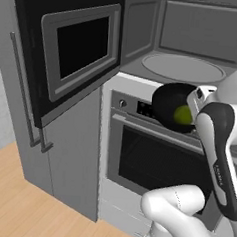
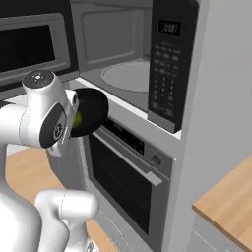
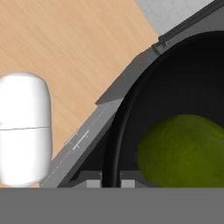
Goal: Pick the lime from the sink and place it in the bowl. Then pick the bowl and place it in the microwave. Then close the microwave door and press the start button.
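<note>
Lime (image 1: 183, 114) is already in the bowl (image 1: 167, 103), so step 1 is done. Gripper (image 3: 110, 178) is pinched narrow on the bowl's rim, holding it up in front of the oven (image 1: 153, 158), just below the open microwave (image 1: 186, 45). Left imo: bowl onto turntable (image 1: 183, 68), shut microwave door (image 1: 75, 47), hit start.

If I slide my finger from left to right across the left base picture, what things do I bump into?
Long cabinet handle → open microwave door → black bowl → lime inside the bowl → the robot's gripper pinching the bowl's rim.
</note>
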